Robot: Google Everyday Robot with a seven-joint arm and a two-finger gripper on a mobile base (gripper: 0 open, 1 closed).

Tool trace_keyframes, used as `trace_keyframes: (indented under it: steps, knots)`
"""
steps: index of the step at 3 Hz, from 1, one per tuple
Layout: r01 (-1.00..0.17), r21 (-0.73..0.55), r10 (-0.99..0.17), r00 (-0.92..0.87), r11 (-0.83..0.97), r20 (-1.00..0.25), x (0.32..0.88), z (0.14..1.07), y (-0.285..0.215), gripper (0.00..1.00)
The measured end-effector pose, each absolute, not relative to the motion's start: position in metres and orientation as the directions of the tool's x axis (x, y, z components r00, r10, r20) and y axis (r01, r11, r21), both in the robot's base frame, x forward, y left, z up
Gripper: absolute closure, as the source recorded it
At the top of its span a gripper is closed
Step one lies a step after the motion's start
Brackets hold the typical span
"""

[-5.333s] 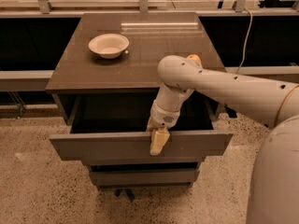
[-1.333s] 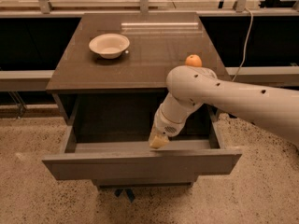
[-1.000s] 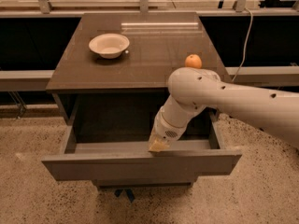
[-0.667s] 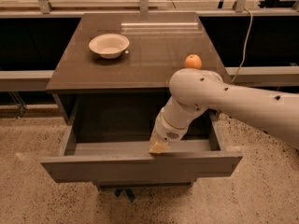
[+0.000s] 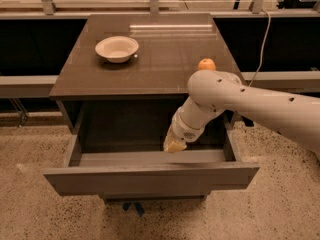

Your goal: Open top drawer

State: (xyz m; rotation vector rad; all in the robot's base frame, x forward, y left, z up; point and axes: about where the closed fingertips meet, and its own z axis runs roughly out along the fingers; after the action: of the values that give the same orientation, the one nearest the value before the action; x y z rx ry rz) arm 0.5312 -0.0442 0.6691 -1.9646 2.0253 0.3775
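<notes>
Top drawer pulled far out beneath the counter; gripper down inside its box, just behind the front panel, grip impossible to tell. Bowl, orange on top.

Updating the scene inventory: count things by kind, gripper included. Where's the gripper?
bowl: 1
orange: 1
top drawer: 1, pulled open
gripper: 1, down inside the top drawer, just behind its front panel
Total: 4

a lab-like indoor test space: speckled stone floor, a dark cabinet's tabletop, a loose cable behind. the tool sits inside the open top drawer.
</notes>
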Motion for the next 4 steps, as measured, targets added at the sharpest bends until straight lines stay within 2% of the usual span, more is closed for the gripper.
trace_keyframes:
  steps: [2,4]
  knots:
    - [-0.999,-0.046,-0.923,-0.009,0.029,-0.384,0.577,0.651,-0.049,1.0]
    - [-1.0,0.019,-0.914,0.003,-0.012,-0.405,0.566,0.626,-0.024,1.0]
